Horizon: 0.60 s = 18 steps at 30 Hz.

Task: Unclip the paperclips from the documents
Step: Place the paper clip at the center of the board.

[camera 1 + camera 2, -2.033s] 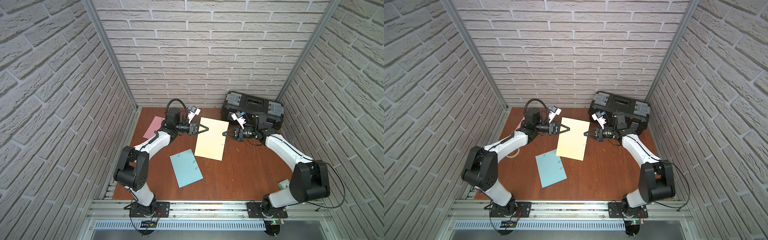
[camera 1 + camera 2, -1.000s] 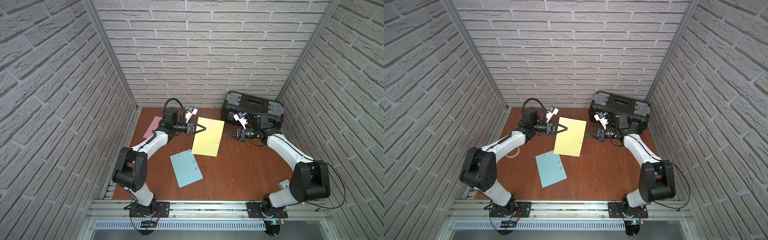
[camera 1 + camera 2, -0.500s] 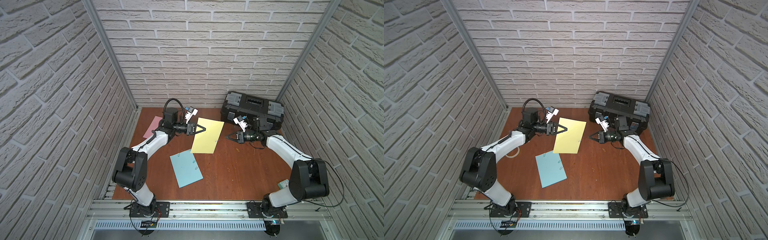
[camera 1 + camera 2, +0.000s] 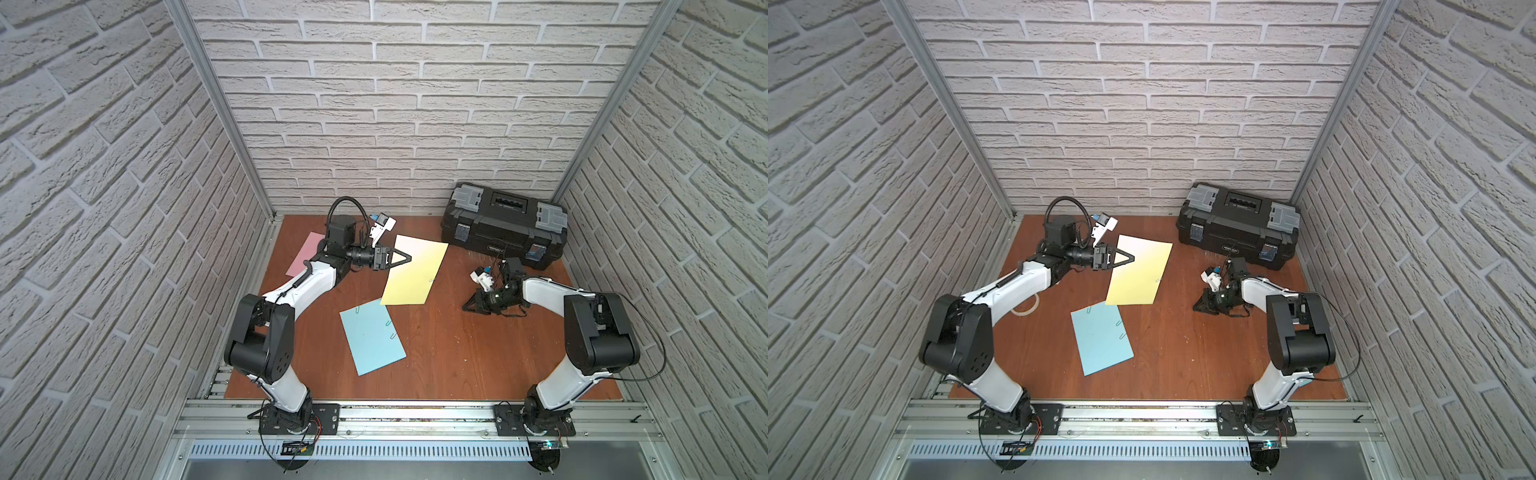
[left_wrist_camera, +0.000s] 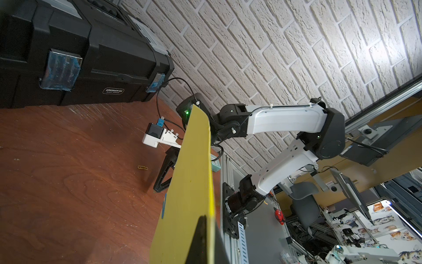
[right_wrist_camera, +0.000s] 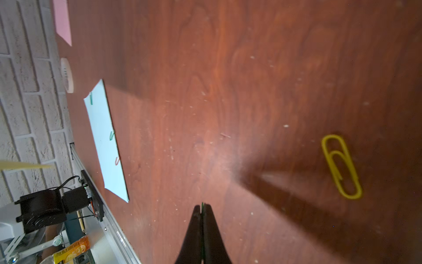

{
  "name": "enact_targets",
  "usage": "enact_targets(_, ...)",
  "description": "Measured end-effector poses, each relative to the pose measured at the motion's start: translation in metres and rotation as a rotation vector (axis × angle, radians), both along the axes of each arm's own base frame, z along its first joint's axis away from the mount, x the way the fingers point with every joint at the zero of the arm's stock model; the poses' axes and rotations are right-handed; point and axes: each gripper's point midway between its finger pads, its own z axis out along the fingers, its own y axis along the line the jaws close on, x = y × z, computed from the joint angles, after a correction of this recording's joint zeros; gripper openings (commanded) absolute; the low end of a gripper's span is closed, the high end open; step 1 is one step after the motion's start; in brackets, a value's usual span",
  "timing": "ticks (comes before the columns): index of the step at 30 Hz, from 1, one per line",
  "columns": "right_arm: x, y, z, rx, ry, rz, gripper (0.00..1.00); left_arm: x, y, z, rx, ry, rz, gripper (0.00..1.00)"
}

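On the brown wooden desk are laid a black toolbox, a pink sheet, a light blue sheet and a loose yellow paperclip.

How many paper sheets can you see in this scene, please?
3. The pink sheet lies at the back, partly behind the left arm; the yellow sheet is gripped by the left gripper; the blue sheet lies flat mid-table. Stacked pages may hide beneath.

left arm: stretched forward, wrist level | left gripper: points toward the right arm, tips pinched on an edge of the yellow sheet, held lifted | right arm: elbow bent, forearm low, wrist tipped down | right gripper: tips closed on nothing
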Motion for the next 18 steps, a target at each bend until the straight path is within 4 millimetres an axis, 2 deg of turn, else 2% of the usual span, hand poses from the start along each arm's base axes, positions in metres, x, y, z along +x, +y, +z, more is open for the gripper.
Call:
enact_targets(3,-0.002,-0.009,-0.009,-0.049,0.038,-0.024,0.06,0.0,0.0,-0.001,0.003,-0.002,-0.001,0.0)
enact_targets(6,-0.003,-0.016,-0.017,-0.095,0.074,-0.04,0.12,-0.002,0.001,-0.002,0.008,0.002,-0.002,0.0)
enact_targets(11,0.001,-0.022,-0.014,-0.133,0.08,-0.048,0.27,-0.004,0.002,0.0,0.01,-0.005,-0.001,0.0)
enact_targets(18,0.0,-0.031,-0.012,-0.192,0.075,-0.057,0.33,-0.004,0.002,0.001,0.011,-0.007,0.001,0.0)
